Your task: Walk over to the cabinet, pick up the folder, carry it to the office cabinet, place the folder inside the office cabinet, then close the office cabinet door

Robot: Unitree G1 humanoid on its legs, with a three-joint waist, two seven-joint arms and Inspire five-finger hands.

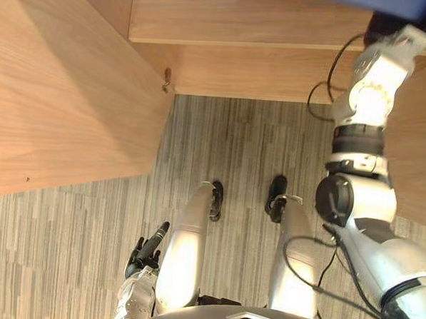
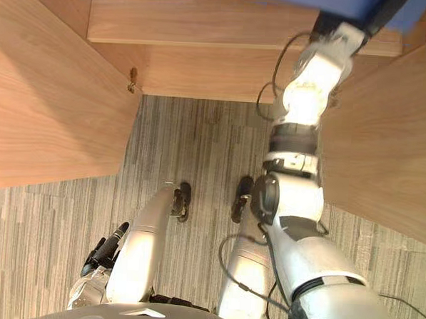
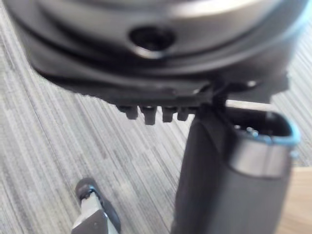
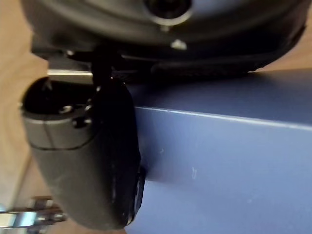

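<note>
While your right hand point(image 4: 83, 161) clamps the blue folder point(image 4: 219, 165), slide it level onto the shelf point(image 1: 277, 27) before letting go; left hand point(image 1: 145, 252) hangs relaxed.

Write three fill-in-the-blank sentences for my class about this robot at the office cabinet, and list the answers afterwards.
The folder pinched in the right hand is ____ in colour.
The left hand hangs low over the carpet and holds ____.
The cabinet door on the robot's left stands ____.
Missing words: blue; nothing; open.
</note>
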